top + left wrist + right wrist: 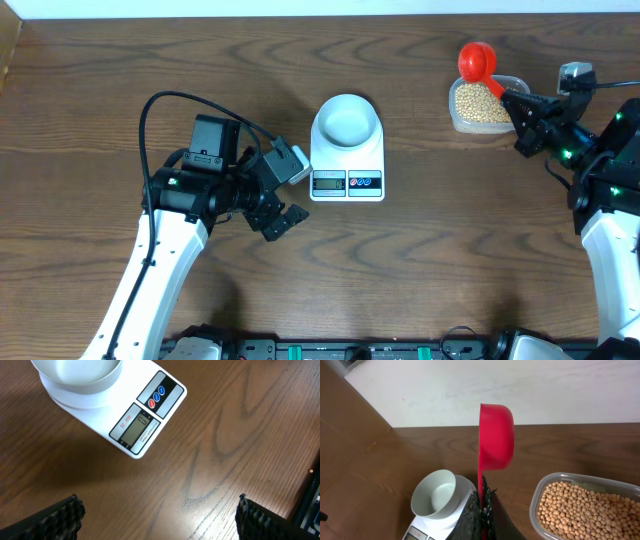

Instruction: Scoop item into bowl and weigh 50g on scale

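Note:
An empty pale bowl [346, 120] sits on the white scale [347, 182] at mid-table. Tan beans [480, 103] fill a clear tub [455, 118] at the back right. My right gripper [512, 100] is shut on the handle of a red scoop [476, 62], whose cup hangs over the tub's far edge. In the right wrist view the scoop [496, 435] rises from the gripper [482, 505], between the bowl [436, 494] and the beans [585, 510]. My left gripper [283, 222] is open and empty, left of the scale's front. Its wrist view shows the scale [145, 415] and the bowl [80, 375] ahead.
A black cable [160, 105] loops above the left arm. The table's far edge meets a white wall [495, 385] just behind the tub. Bare wood lies between the left gripper's fingers [55, 520].

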